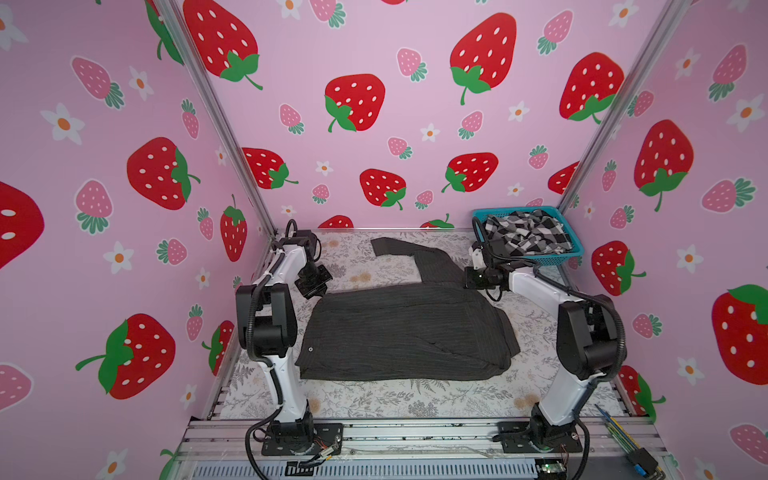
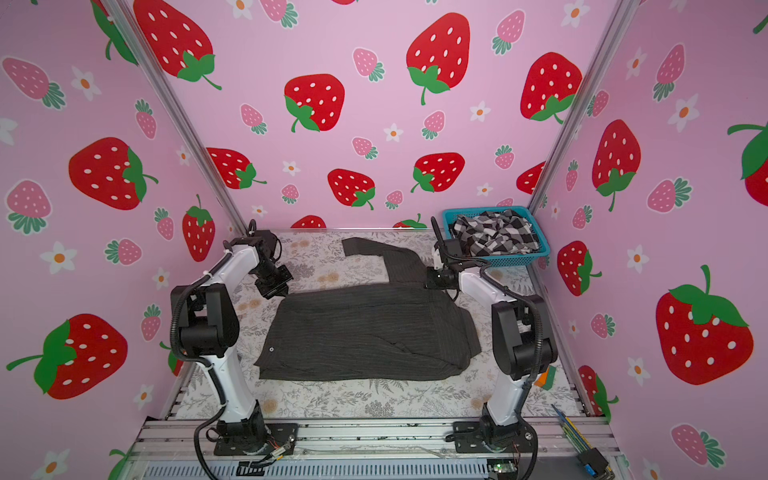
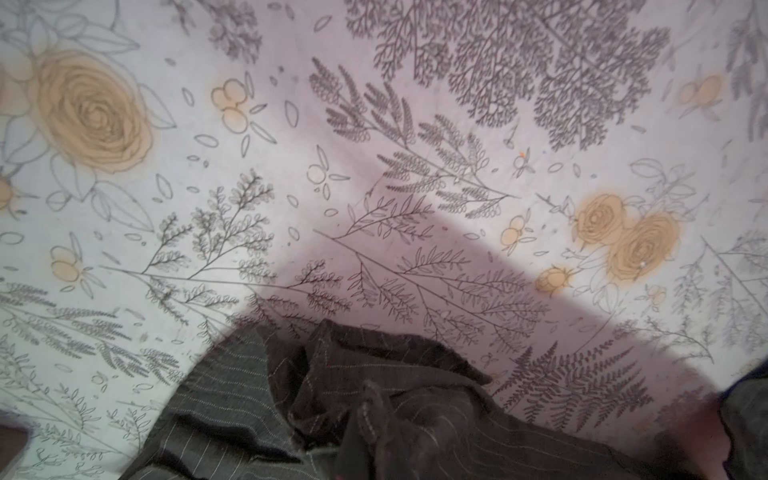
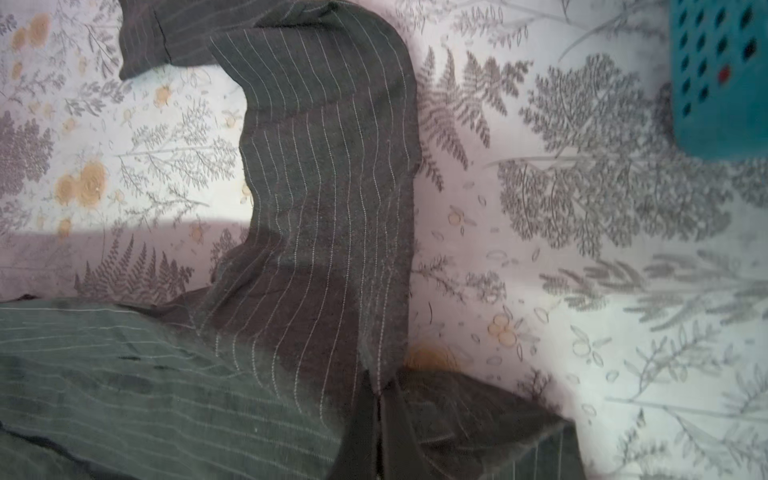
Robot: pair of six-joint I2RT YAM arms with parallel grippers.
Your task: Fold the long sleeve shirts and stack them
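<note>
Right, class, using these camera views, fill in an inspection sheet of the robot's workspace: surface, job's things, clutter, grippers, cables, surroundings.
Surface: floral tablecloth, lying flat.
Job's things: pinstriped shirt spread mid-table, one sleeve stretched toward the back; checked shirt crumpled in the blue basket at the back right.
Clutter: thin coloured rods by the front right rail.
Grippers: left gripper shut on the pinstriped shirt's far left corner; right gripper shut on it where the sleeve starts.
Cables: black conduit along each arm; loose wires at the left base.
Surroundings: strawberry-print walls on three sides.
</note>
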